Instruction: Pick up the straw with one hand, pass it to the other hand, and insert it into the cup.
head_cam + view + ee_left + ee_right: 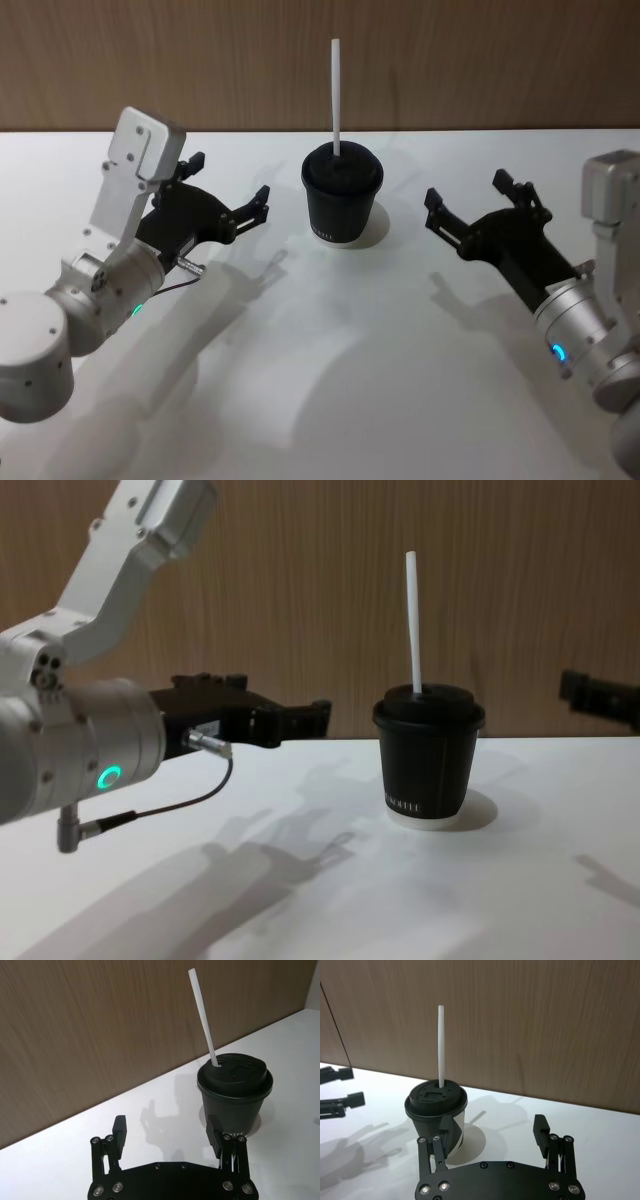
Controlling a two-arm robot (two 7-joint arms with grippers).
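The black cup [342,205] stands upright on the white table, near its far edge. The white straw [336,95] stands in the hole of the cup's lid, nearly upright, with most of its length above the lid. My left gripper [230,182] hovers open just left of the cup, touching nothing. Open and empty too, my right gripper [466,190] is a short way right of the cup. The left wrist view shows the cup [235,1105] and straw [202,1015] beyond the open left gripper [167,1127]. In the right wrist view, cup [437,1105] and straw [441,1045] stand beyond the right gripper [492,1127].
A bare white table [330,380] spreads in front of the cup and between the arms. A brown wooden wall [450,60] closes off the table's far edge just behind the cup.
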